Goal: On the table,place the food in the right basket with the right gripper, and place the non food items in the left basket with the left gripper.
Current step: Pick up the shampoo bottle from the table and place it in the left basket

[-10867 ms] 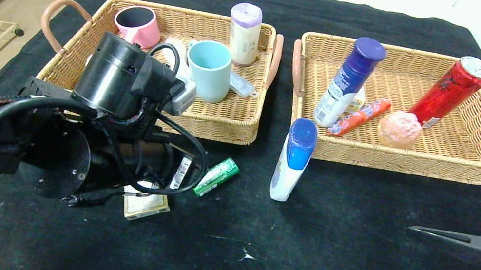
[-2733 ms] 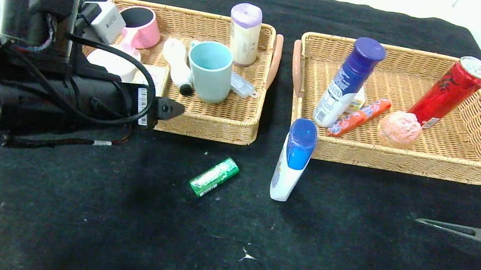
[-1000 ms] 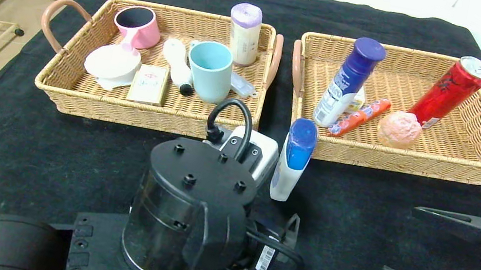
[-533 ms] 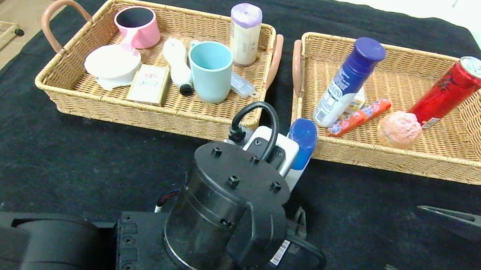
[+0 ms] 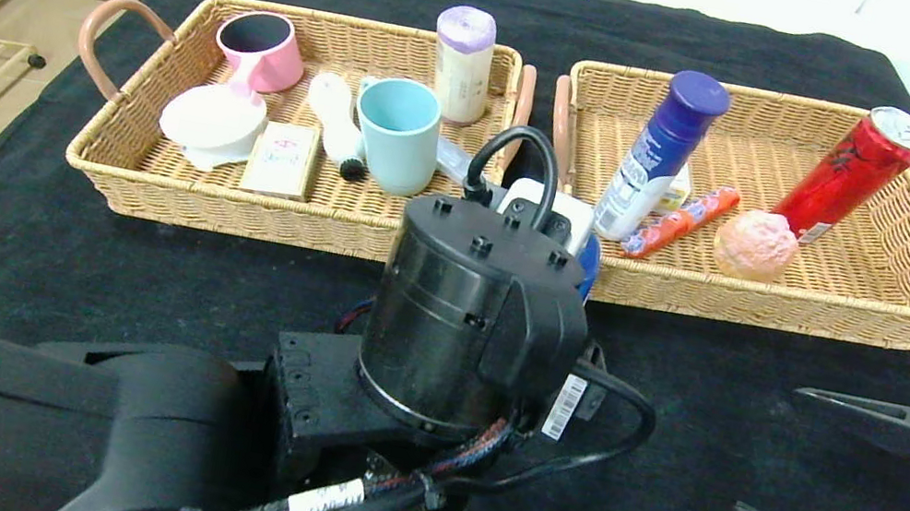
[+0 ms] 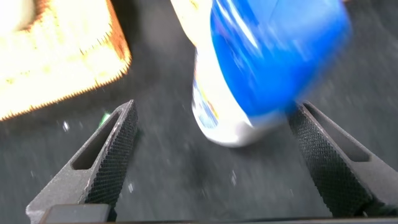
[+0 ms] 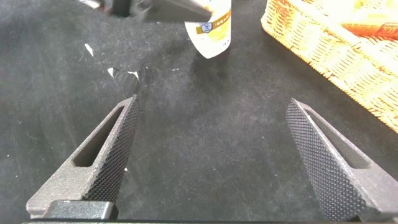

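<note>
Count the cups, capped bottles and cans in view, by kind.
Cups: 2, pink cup and light-blue cup.
Bottles: 2, purple-capped bottle and blue-capped bottle.
Cans: 1, red can.
Total: 5.

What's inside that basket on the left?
In the left basket: a pink cup, white lid, card box, teal mug, and lilac-capped roll. The robot's arm covers its near right corner.

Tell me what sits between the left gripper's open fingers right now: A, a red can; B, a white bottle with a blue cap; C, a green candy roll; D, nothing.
B: in the left wrist view the white bottle with a blue cap stands between the left gripper's spread fingers, not yet clamped.
</note>
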### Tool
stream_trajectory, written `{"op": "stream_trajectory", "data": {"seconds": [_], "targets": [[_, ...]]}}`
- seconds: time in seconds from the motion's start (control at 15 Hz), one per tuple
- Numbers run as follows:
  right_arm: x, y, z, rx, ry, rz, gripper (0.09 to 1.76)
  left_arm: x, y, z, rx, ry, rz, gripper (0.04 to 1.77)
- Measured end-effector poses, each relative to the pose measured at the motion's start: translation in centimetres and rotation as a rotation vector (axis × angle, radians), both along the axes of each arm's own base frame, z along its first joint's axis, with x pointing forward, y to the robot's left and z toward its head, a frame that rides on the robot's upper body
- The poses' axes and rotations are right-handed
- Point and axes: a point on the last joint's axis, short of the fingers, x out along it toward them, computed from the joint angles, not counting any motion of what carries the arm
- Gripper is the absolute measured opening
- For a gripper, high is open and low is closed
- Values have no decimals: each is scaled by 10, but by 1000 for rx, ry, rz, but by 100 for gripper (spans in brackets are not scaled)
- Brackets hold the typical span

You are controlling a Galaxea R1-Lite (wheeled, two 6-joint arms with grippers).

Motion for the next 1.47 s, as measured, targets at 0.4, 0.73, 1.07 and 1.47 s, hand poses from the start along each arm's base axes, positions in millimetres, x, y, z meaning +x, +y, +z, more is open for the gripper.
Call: {"op": "stream_trajectory", "data": {"seconds": [0.4,0.73,1.07,1.47], "targets": [[-1,0,0,1,-3,0,171,16,-5,2,-24,-19,-8,172],[-1,0,0,0,-3,1,171,17,-10,0,-20,-19,-16,172],[-2,0,0,-2,-3,3,171,16,-11,-2,-12,-14,-17,109],[-3,1,-1,-3,-4,10,171,16,-11,-3,-13,-12,-16,65]]}}
